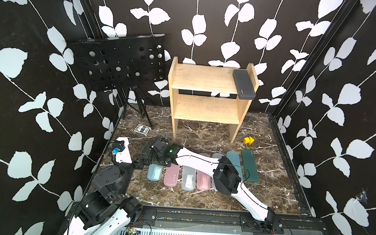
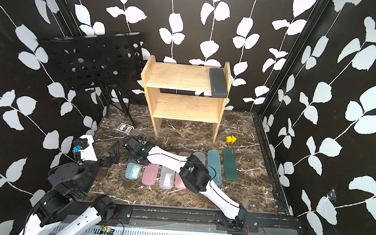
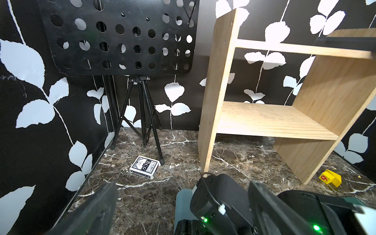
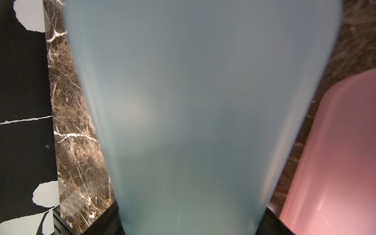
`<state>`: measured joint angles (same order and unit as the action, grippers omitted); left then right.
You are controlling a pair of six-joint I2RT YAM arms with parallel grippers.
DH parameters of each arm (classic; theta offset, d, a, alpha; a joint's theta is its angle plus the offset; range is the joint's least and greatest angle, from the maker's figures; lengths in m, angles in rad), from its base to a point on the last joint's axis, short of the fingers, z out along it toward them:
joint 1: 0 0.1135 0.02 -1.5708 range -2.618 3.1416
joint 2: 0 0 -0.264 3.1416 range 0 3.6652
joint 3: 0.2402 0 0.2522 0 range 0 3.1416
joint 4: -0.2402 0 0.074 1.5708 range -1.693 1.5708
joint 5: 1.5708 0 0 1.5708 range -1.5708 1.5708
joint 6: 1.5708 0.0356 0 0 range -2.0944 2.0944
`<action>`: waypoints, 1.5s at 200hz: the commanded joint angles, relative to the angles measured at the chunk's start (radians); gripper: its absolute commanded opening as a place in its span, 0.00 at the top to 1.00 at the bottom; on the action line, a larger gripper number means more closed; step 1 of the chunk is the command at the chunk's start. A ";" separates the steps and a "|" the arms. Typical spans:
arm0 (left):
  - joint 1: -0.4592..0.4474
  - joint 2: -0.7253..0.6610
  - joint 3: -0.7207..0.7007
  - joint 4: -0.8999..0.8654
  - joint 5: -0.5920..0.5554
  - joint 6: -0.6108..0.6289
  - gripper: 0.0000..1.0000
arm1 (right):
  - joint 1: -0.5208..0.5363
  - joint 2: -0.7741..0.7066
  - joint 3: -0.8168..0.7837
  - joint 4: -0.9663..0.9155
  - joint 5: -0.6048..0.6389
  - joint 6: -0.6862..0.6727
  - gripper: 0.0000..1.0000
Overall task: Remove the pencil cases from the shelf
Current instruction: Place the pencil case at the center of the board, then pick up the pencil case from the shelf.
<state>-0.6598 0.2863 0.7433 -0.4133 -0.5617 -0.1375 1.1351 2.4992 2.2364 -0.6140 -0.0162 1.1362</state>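
A dark grey pencil case [image 1: 244,84] [image 2: 218,83] lies at the right end of the shelf's [image 1: 207,79] [image 3: 264,118] top tier; the lower tier is bare. Several pencil cases lie in a row on the marble floor in front, from light blue [image 1: 154,173] [image 4: 193,101] and pink [image 1: 171,175] [image 4: 335,162] on the left to teal [image 1: 233,159] and dark green [image 1: 250,165] on the right. My right gripper [image 1: 155,162] [image 2: 135,159] reaches across the row and is shut on the far end of the light blue case. My left gripper [image 1: 142,159] [image 3: 183,203] hangs open just left of it, holding nothing.
A black perforated music stand [image 1: 119,62] on a tripod stands at the back left. A small patterned card box [image 1: 142,129] [image 3: 144,166] lies near its feet. A yellow block [image 1: 249,140] sits right of the shelf's leg. Patterned walls close in three sides.
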 commanded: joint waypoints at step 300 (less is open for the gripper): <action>-0.005 0.808 0.424 0.408 0.756 -0.660 0.01 | -0.257 -1.219 -1.074 0.005 0.525 -0.225 0.01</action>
<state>-0.6598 0.8948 1.0466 -0.1635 -0.0944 -0.5716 0.9123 1.4399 1.2774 -0.4480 0.3309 0.9569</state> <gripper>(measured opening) 0.986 0.994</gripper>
